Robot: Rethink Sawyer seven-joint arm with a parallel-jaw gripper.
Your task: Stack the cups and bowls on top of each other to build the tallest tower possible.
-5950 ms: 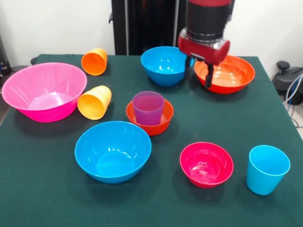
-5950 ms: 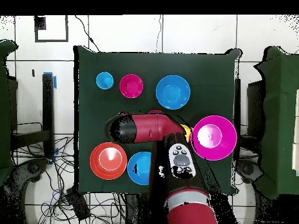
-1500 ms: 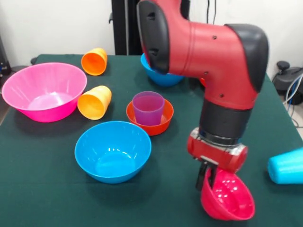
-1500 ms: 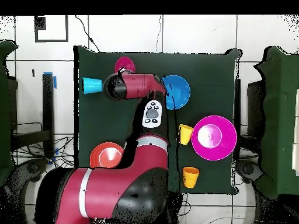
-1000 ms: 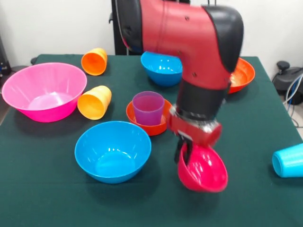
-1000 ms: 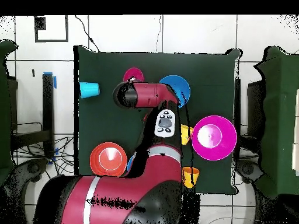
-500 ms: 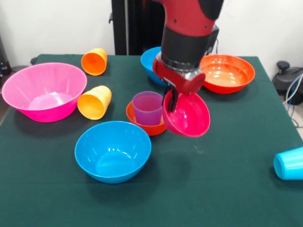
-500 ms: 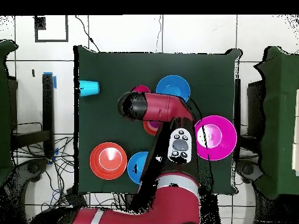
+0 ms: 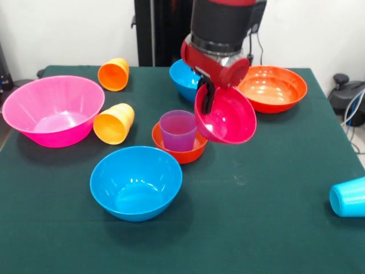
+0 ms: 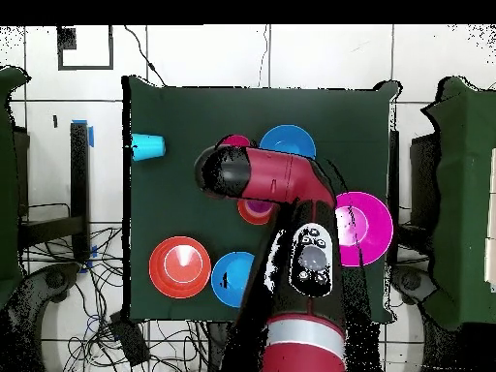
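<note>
My gripper (image 9: pixel 206 104) is shut on the rim of the small magenta bowl (image 9: pixel 227 117). The bowl hangs tilted in the air, just right of the purple cup (image 9: pixel 178 130). That cup stands in the small orange bowl (image 9: pixel 181 149). A blue bowl (image 9: pixel 136 181) sits in front. The large pink bowl (image 9: pixel 52 109) is at the left. An orange cup (image 9: pixel 114 74) and a yellow-orange cup (image 9: pixel 114 123) lie on their sides. The light blue cup (image 9: pixel 348 197) lies tipped at the right edge. In the overhead view the arm hides the gripper.
A second blue bowl (image 9: pixel 187 77) sits behind the arm, partly hidden. The wide orange-red bowl (image 9: pixel 274 88) is at the back right. In the overhead view the light blue cup (image 10: pixel 148 147) lies near the green table's edge (image 10: pixel 131 194).
The gripper carried the magenta bowl up from the front right to beside the purple cup, and lifted a little in the last half second. The light blue cup tipped over earlier.
</note>
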